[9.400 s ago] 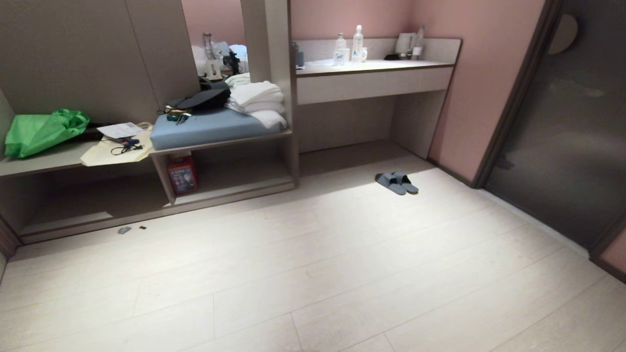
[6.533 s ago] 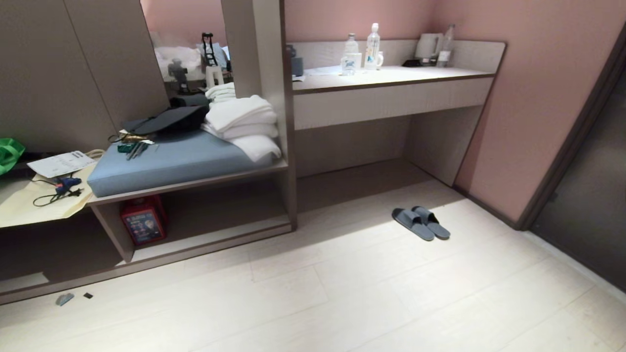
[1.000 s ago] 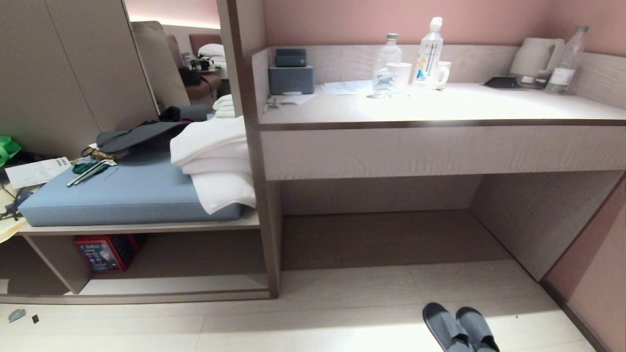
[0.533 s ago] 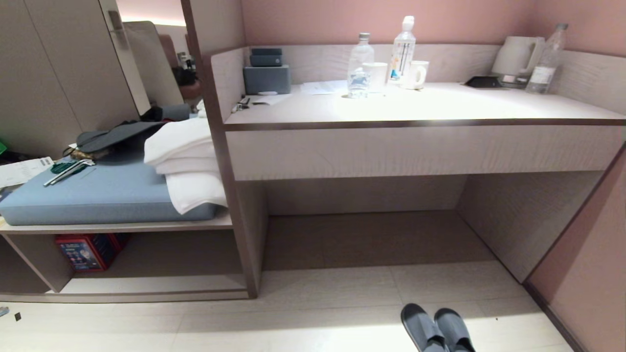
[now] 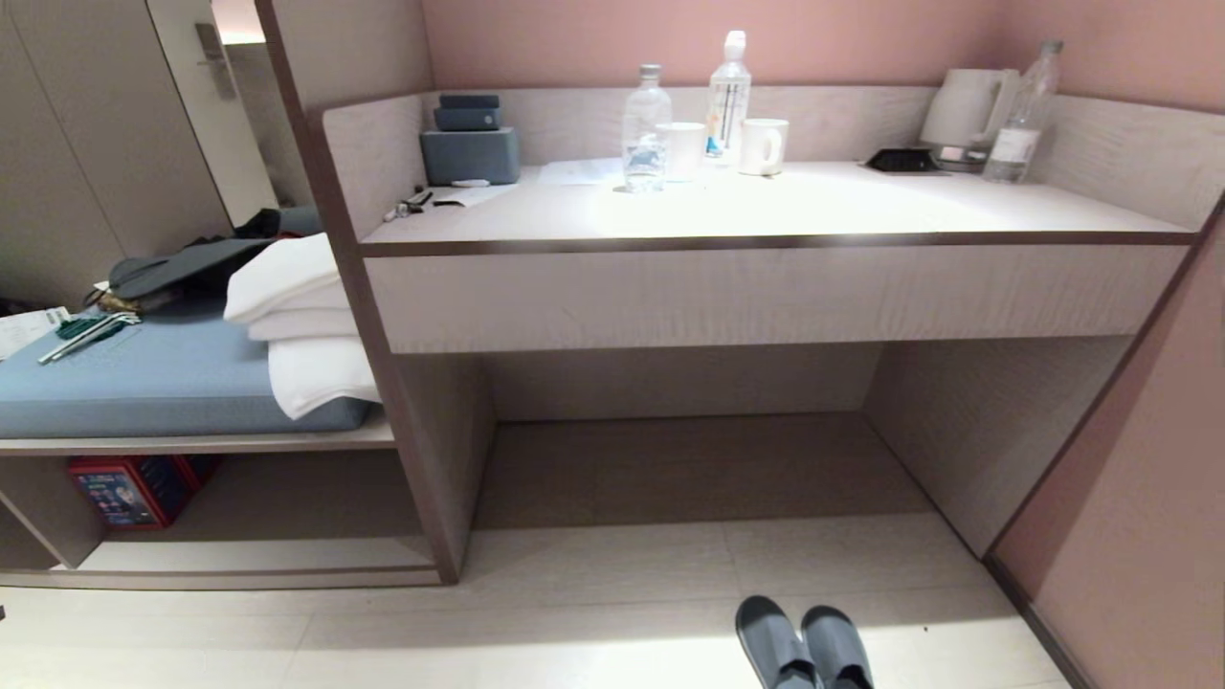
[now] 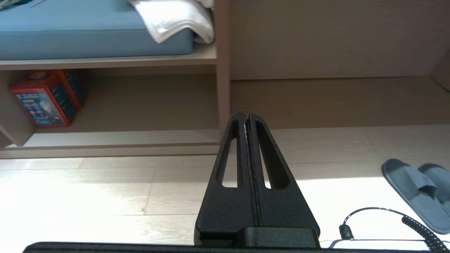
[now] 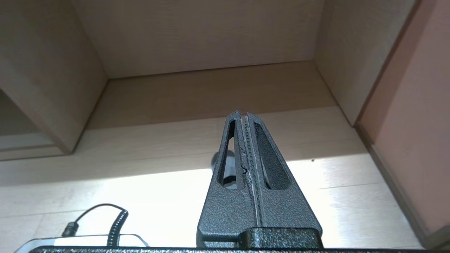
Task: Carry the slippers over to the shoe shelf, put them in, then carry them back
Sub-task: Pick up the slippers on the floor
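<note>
The left gripper (image 6: 247, 117) has its two black fingers pressed flat together, holding nothing, and hangs above the pale floor (image 6: 105, 189) in front of the wooden unit. The right gripper (image 7: 243, 116) is likewise closed tight and empty, pointing toward the tall opening under the desk (image 5: 766, 287). Neither arm shows in the head view.

The slippers (image 5: 804, 646) lie side by side on the floor, touching each other, toes toward the desk opening, at the bottom edge of the head view; in the left wrist view they lie off to one side of the left gripper, well apart from it.

The shoe shelf (image 5: 258, 555), the low cubby left of the desk, has a red box (image 5: 129, 488) standing at its far left end. Above it lie a blue cushion (image 5: 163, 378) and folded white towels (image 5: 297, 325). Bottles and mugs stand on the desk.
</note>
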